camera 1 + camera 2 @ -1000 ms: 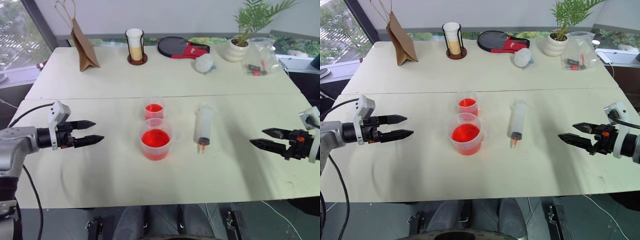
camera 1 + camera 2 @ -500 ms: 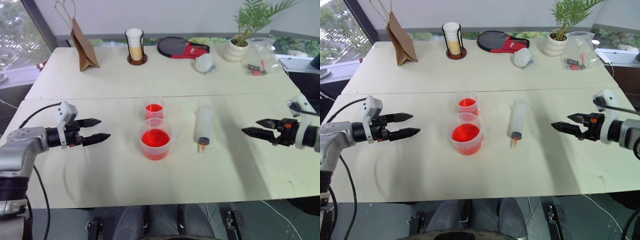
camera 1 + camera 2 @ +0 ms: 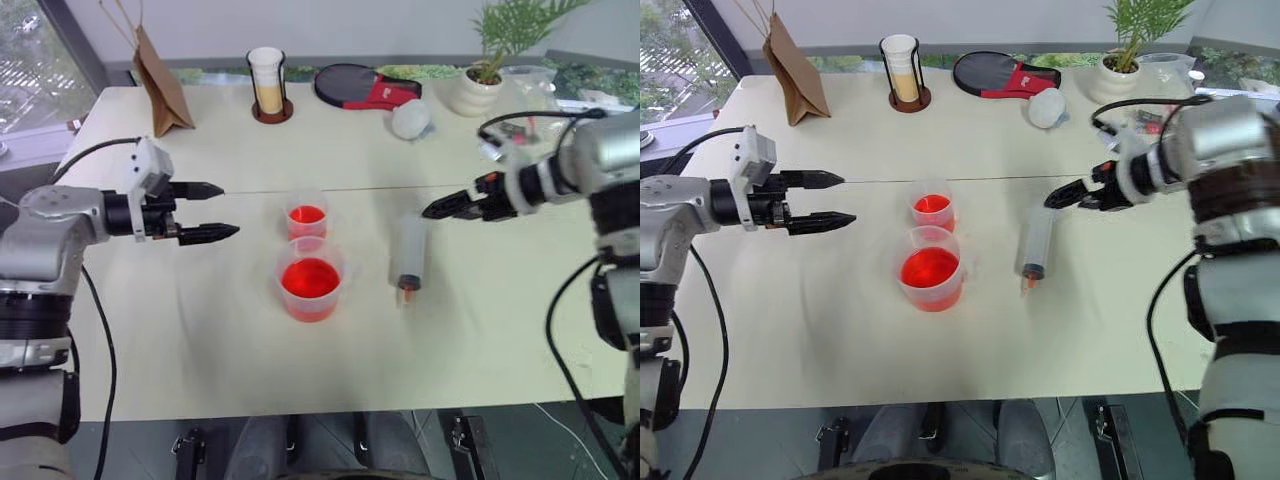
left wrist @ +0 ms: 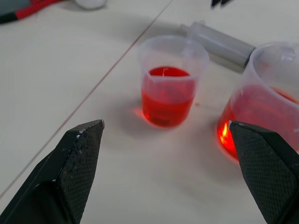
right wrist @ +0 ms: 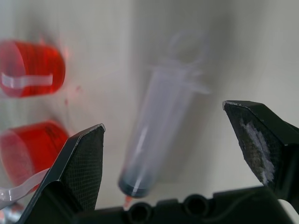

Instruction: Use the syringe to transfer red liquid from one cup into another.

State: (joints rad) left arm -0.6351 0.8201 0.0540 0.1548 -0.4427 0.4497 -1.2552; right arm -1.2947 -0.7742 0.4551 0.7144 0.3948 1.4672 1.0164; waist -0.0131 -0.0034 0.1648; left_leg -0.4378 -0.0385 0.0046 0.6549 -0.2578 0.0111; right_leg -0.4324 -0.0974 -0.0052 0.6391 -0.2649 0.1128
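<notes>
Syringe: the syringe lies flat on the surface, just right of the two cups, orange tip toward the near edge, plunger end toward the far side. Nothing touches it.

Big cup: the handled cup stands near the middle, holding a good share of red liquid.

Small cup: the small cup stands just behind the big one, almost touching, and already has some red in it.

Right gripper: the right gripper hangs over the plunger end of the syringe, angled down at it, fingers spread wide and empty. In the wrist view the barrel lies between them, though whether they are low enough to close on it is hard to tell from here.

Left gripper: the left gripper hovers left of the cups, pointing at them, fingers spread, holding nothing.

Change: a second ago the right gripper was far out by the surface's right edge; it has swung in and now sits above the syringe. The left one has risen and edged toward the cups.

Meaning: the pick-up is the step in hand. No liquid has been drawn yet. I judge the right arm needs to drop and close on the barrel next.

Risk: a round barrel may roll away from a poor pinch, toward the cups.
</notes>
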